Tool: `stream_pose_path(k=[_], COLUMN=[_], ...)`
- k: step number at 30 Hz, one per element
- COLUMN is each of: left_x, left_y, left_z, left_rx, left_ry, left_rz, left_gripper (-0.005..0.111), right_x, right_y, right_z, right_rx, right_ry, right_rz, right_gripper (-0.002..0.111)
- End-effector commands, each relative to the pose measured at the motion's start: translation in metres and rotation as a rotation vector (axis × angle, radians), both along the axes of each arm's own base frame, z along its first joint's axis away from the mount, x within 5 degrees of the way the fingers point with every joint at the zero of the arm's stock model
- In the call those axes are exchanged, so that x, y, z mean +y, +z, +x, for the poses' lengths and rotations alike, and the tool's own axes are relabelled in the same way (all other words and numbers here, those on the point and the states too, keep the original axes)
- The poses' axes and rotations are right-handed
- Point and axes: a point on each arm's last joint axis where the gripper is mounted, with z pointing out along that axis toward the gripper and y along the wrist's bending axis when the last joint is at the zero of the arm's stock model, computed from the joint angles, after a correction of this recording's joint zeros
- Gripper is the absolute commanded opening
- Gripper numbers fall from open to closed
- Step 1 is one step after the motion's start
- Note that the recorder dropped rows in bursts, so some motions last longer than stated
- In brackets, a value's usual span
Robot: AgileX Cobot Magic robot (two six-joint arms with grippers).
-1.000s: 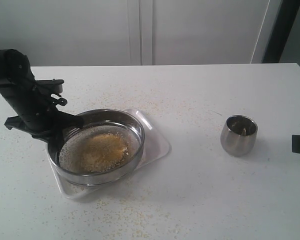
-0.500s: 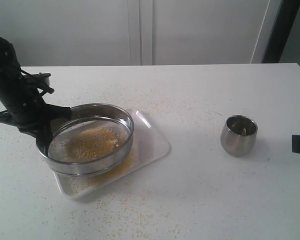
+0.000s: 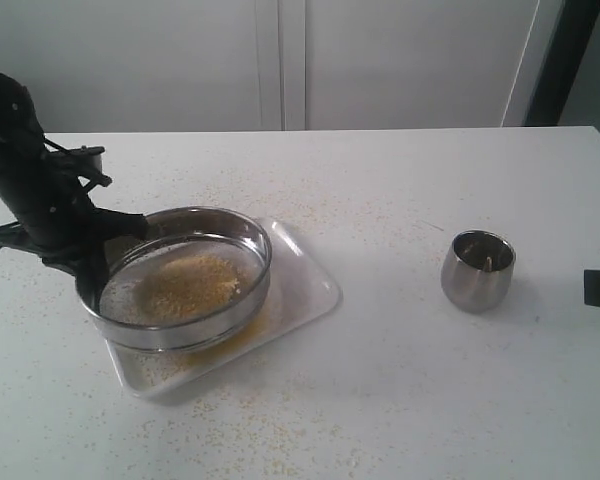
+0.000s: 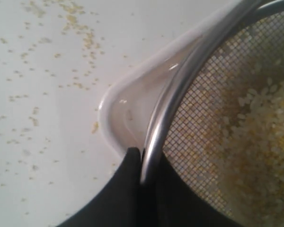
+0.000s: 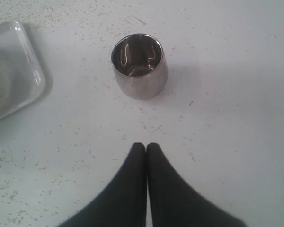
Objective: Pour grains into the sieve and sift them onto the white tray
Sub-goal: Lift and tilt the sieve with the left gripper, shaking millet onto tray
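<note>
Gripping the shiny steel rim of the sieve [image 3: 175, 278], the left end effector [image 3: 88, 268] holds the wide, round, shallow pan over the white tray [image 3: 315, 290] on the left of the pale worktop [image 3: 400, 400] in the exterior view. A mound of yellow and whitish grains [image 3: 188, 283] lies on the fine mesh. The tray's rounded corner and low rim stick out to the right of the sieve, with a yellowish dusting on its floor beneath. Fine crumbs [image 3: 280, 435] speckle the worktop around it. Well apart to the right stands a small rounded steel cup [image 3: 477, 270], upright and polished.

From the left wrist, the end effector [image 4: 144, 163] is clamped narrowly on the sieve [image 4: 180, 90], one black finger on either side of its curved, mirror-bright rim. Square-woven mesh shows inside, carrying rice-like grains [image 4: 260, 127] mixed with finer yellow granules. A glossy, rounded corner of the white tray [image 4: 114, 111] sits below the rim. Whether the sieve's base touches the tray cannot be told.

From the right wrist, the right end effector [image 5: 146, 149] hangs above bare worktop [image 5: 236, 118], its two tapered black fingers pressed together and holding nothing. The cup [image 5: 139, 66] stands just beyond, its mouth open upward. One end of the tray [image 5: 31, 71] shows at the edge.
</note>
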Motion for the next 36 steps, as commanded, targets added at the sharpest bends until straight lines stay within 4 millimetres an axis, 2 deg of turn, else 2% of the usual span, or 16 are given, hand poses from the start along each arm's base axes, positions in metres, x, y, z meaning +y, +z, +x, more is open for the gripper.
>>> stream_pose_path(k=[1,4,6,8,12,14,15,16,18,20,22,25,27,30,34,36], left_x=[-0.005,-0.030,-0.013,-0.001,-0.029,-0.011,-0.003,-0.006,-0.032,-0.017,-0.010,-0.040,-0.028,-0.012,-0.040,-0.036], left_y=[0.010,0.012,0.010,0.010,0.012,0.010,0.010,0.010,0.011,0.010,0.010,0.011,0.010,0.010,0.016,0.022], left_z=[0.003,0.000,0.002,0.005,0.000,0.004,0.005,0.004,-0.001,0.002,0.003,-0.006,-0.001,0.003,-0.005,-0.006], left_rx=[-0.025,-0.086,-0.074,-0.034,-0.105,-0.100,-0.065,-0.051,-0.110,-0.109,-0.061,-0.096,-0.126,-0.082,-0.118,-0.134], left_ry=[0.200,0.028,0.052,0.234,-0.012,0.027,0.143,0.150,-0.039,0.020,0.139,-0.086,-0.051,0.151,-0.014,0.032], left_rz=[-0.069,-0.085,-0.019,-0.073,-0.059,0.012,-0.028,-0.064,-0.065,0.016,-0.030,-0.050,0.049,0.002,-0.041,0.002], left_gripper=[0.000,0.000,0.000,0.000,0.000,0.000,0.000,0.000,0.000,0.000,0.000,0.000,0.000,0.000,0.000,0.000], right_x=[0.000,0.000,0.000,0.000,0.000,0.000,0.000,0.000,0.000,0.000,0.000,0.000,0.000,0.000,0.000,0.000], right_y=[0.000,0.000,0.000,0.000,0.000,0.000,0.000,0.000,0.000,0.000,0.000,0.000,0.000,0.000,0.000,0.000], right_z=[-0.001,-0.001,-0.001,-0.001,-0.001,-0.001,-0.001,-0.001,-0.001,-0.001,-0.001,-0.001,-0.001,-0.001,-0.001,-0.001], right_rx=[-0.005,-0.005,-0.005,-0.005,-0.005,-0.005,-0.005,-0.005,-0.007,-0.007,-0.007,-0.007,-0.005,-0.005,-0.005,-0.005], right_ry=[0.001,0.001,0.001,0.001,0.001,0.001,0.001,0.001,0.001,0.001,0.001,0.001,0.001,0.001,0.001,0.001], right_rz=[-0.003,-0.003,-0.003,-0.003,-0.003,-0.003,-0.003,-0.003,-0.003,-0.003,-0.003,-0.003,-0.003,-0.003,-0.003,-0.003], right_gripper=[0.000,0.000,0.000,0.000,0.000,0.000,0.000,0.000,0.000,0.000,0.000,0.000,0.000,0.000,0.000,0.000])
